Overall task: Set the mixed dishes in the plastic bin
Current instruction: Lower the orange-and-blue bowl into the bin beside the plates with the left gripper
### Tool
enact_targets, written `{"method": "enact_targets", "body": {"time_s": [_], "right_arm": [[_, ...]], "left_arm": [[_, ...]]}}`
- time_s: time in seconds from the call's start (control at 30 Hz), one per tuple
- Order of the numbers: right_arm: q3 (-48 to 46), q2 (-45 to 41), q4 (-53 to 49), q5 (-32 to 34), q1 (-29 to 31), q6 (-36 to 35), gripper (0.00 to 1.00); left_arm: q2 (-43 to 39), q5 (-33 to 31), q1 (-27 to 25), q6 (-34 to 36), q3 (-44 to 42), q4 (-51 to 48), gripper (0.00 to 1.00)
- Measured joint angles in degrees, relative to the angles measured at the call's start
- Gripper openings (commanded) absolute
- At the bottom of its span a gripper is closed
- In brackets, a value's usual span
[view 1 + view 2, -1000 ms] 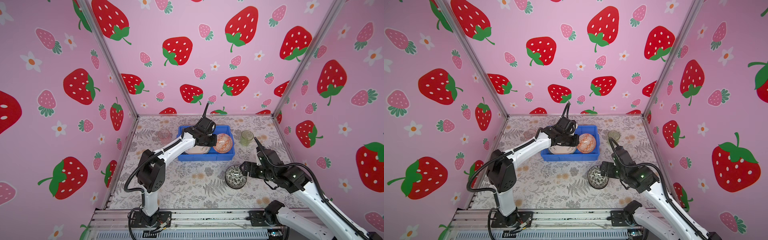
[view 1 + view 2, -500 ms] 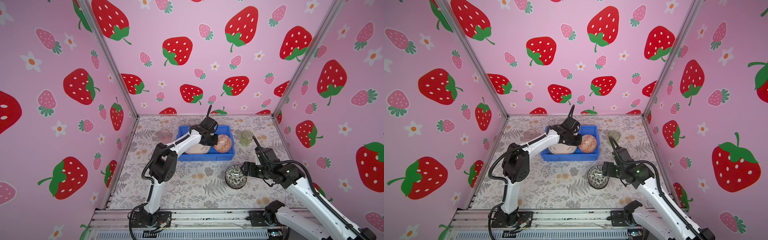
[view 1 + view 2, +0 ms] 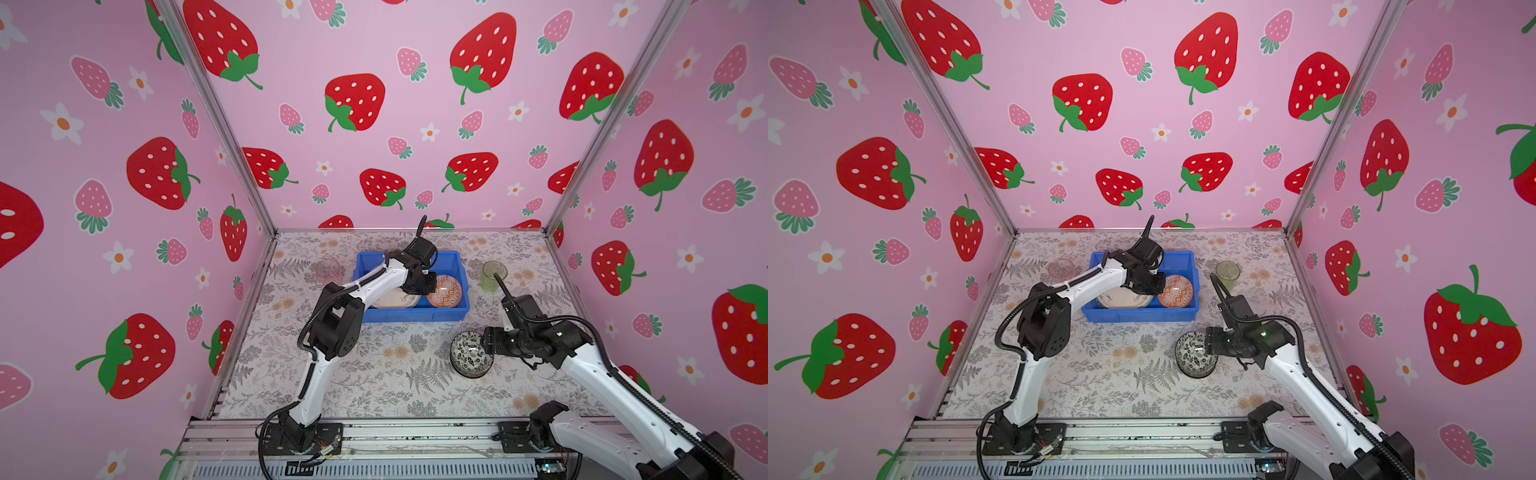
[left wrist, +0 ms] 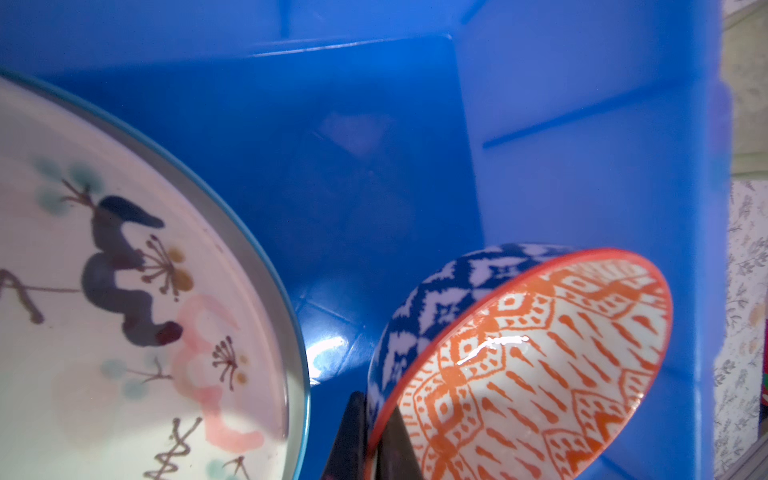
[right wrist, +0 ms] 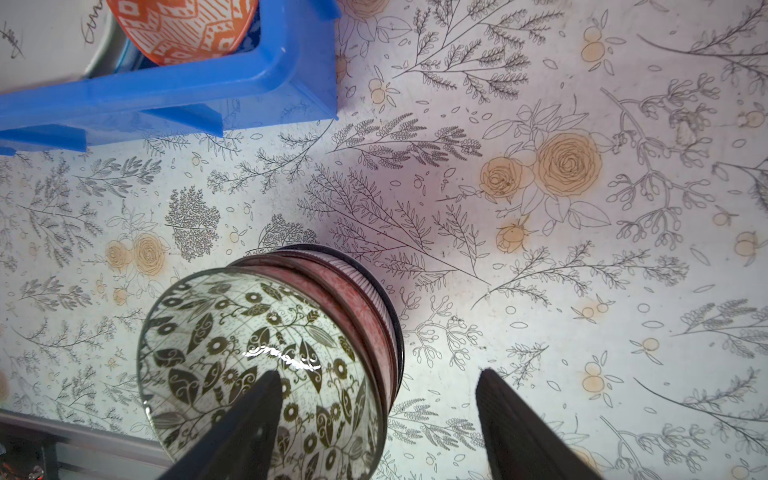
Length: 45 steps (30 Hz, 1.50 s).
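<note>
Black-and-white bowl (image 5: 249,353): top of a small stack on the floral table cover (image 5: 540,291), with a reddish striped bowl (image 5: 365,316) under it. Right gripper (image 5: 382,419): jaws spread wide, astride the stack's wall. One finger (image 5: 249,415) is over the bowl's inside, the other outside the stack with a clear gap. Nothing gripped.

Blue plastic bin (image 3: 415,318): beyond those fingers, apart from the stack. Left gripper (image 4: 372,440) is inside the bin, fingers pinched tight on the rim of the orange bowl (image 4: 540,374). The bowl is steeply tilted. A blue-and-white pattern shows behind its rim; one bowl or two nested, cannot tell. Cream floral plate (image 4: 124,291): in the bin, just beside the left fingers, on the side opposite the bowl, with a strip of blue floor between.

Green glass cup (image 3: 493,274): upright on the cover, further out than the right fingers, outside the bin's end. Pink glass cup (image 3: 327,269): outside the opposite end, across the bin from the left fingers.
</note>
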Motion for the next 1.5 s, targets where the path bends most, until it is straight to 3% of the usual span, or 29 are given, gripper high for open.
{"method": "enact_targets", "body": {"time_s": [0.57, 0.77, 0.9, 1.27, 1.5], "right_arm": [[-0.8, 1.7, 5.1, -2.2, 0.0, -3.5, 0.7], [-1.4, 2.3, 6.1, -2.7, -0.1, -4.5, 0.67], [-1.7, 2.5, 6.7, -3.1, -0.1, -4.8, 0.64], [-2.6, 2.6, 8.2, -4.2, -0.1, -5.2, 0.59], [-2.8, 2.5, 8.8, -4.9, -0.1, -5.1, 0.54]], "left_arm": [[2.6, 3.4, 0.8, 0.0, 1.3, -1.1, 0.0], [2.7, 3.9, 1.0, 0.0, 1.4, -1.1, 0.05], [2.7, 3.9, 1.0, 0.0, 1.4, -1.2, 0.16], [2.7, 5.8, 1.0, -0.2, 1.7, -0.6, 0.33], [2.1, 6.9, 0.7, -0.7, 1.8, -0.3, 0.51]]}}
